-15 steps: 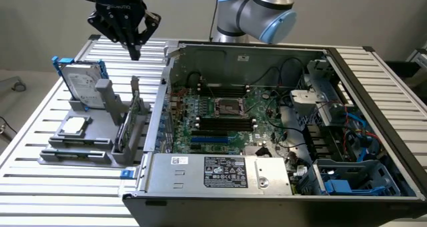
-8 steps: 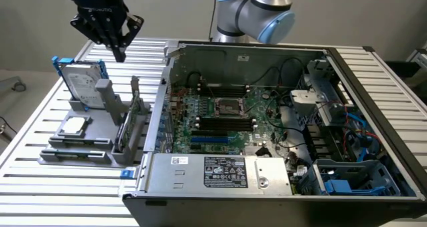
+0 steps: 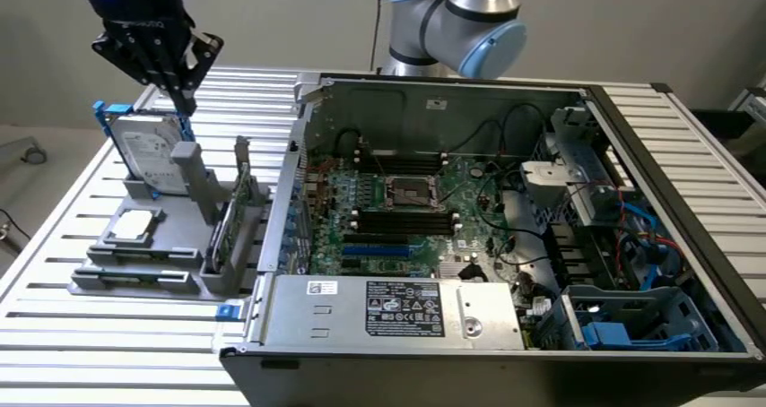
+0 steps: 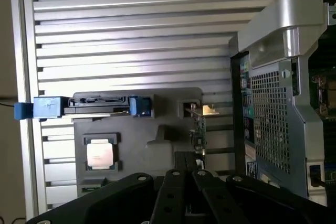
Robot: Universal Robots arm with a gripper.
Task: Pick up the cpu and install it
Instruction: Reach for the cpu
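- Hovering high at the exterior view's left, black end effector (image 3: 186,91) aimed down and tilted a bit.
- Fingers (image 4: 176,195) pressed tight together, nothing visibly pinched between them.
- Chunky silver-and-blue arm joint (image 3: 461,21) hunched at the back, top middle of the exterior view.
- Same story from the wrist view: dark finger links bunched up close.

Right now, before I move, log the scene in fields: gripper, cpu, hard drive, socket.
gripper: black gripper, shut, empty, raised above grey plastic holder
cpu: small silver-grey square cpu, flat in that holder, untouched
hard drive: silver hard drive with blue bracket, upright in holder
socket: metal-framed socket inside open black computer case
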